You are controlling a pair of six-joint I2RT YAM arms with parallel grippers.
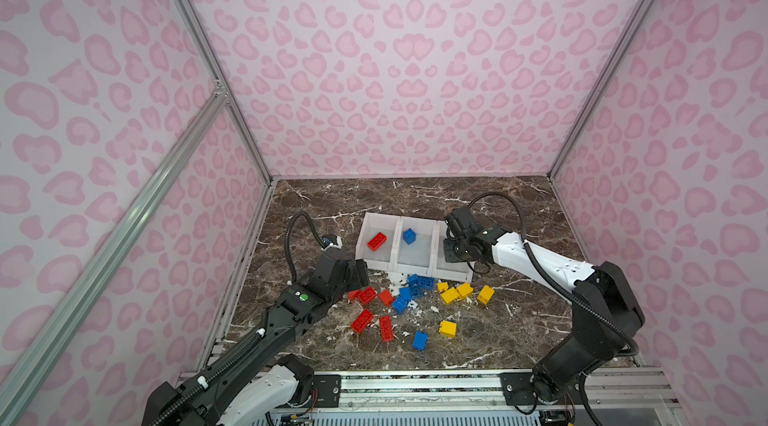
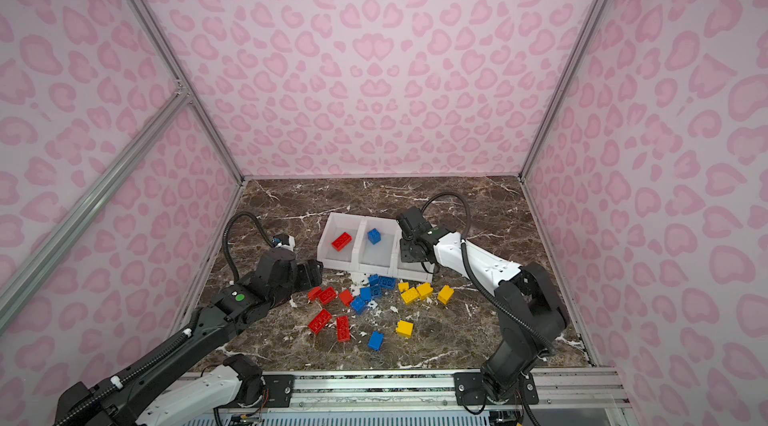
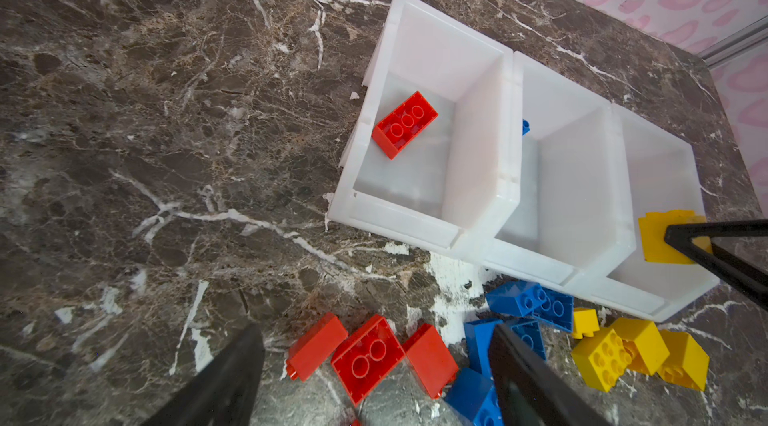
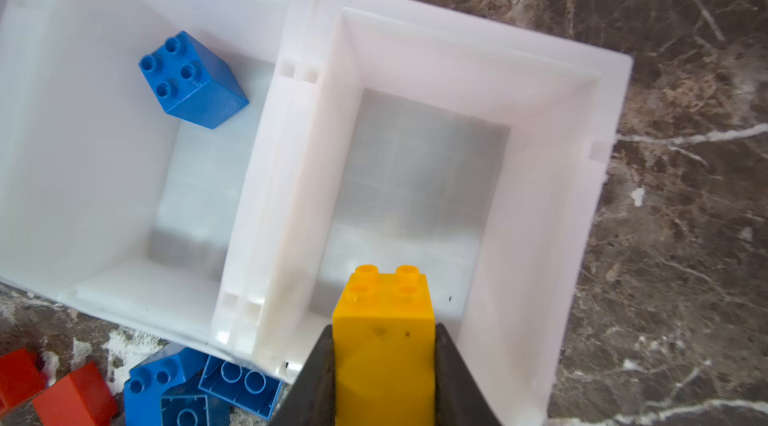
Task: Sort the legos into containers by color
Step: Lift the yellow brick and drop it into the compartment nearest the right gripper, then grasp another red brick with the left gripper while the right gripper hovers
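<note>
Legos point(image 1: 405, 293) lay scattered on the marble point(image 1: 478, 341) at the containers' point(image 1: 413, 267) near side in both top views, one red brick point(image 1: 377, 241) in the left bin point(image 1: 362, 237), one blue brick point(image 1: 409, 236) in the middle. In the left wrist view the left gripper point(image 3: 376, 330) stood spread near loose red pieces point(image 3: 368, 357). In the right wrist view the right gripper point(image 4: 384, 332) pinched a yellow brick point(image 4: 384, 307) over the right bin point(image 4: 536, 195).
</note>
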